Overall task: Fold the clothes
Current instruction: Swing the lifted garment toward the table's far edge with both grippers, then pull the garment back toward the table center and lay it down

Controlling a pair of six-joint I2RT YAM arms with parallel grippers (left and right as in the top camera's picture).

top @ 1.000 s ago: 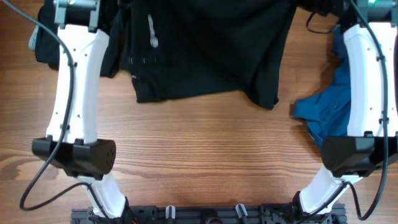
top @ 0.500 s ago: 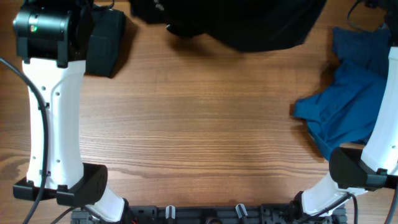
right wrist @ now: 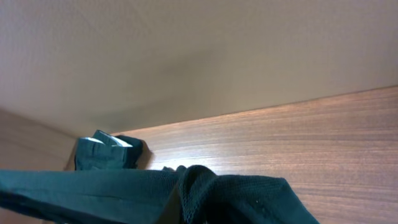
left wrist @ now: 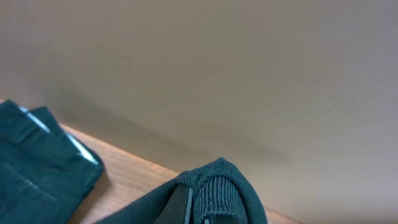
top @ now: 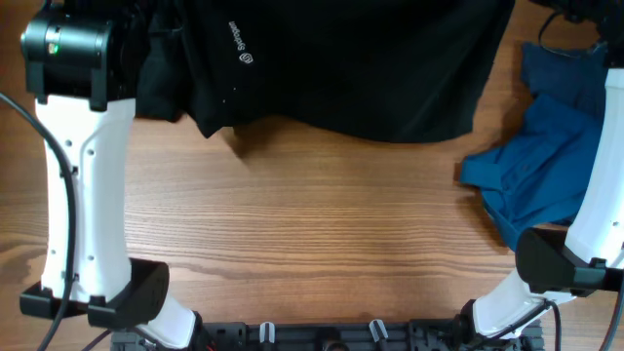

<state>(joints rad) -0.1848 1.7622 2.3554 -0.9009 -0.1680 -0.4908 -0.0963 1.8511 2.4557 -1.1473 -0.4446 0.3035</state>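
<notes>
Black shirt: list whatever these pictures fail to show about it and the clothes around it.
- Overhead: the black shirt runs past the top edge, so its upper part is unseen.
- Overhead: its white logo is too small to read.
- Overhead: the blue garment is partly hidden under the right arm.
- Wrist views: the left gripper and right gripper are mostly cut off by the bottom edge, with cloth bunched over them.

left arm (top: 83, 185), right arm (top: 600, 195) extended | left hand (left wrist: 193, 210) clamped | right hand (right wrist: 180, 206) clamped

Black garment (top: 370, 68): matt cloth w/ ribbed knit edge. Table (top: 312, 244): smooth wood, grain vis. Arm shells (top: 83, 195): glossy white plastic.
</notes>
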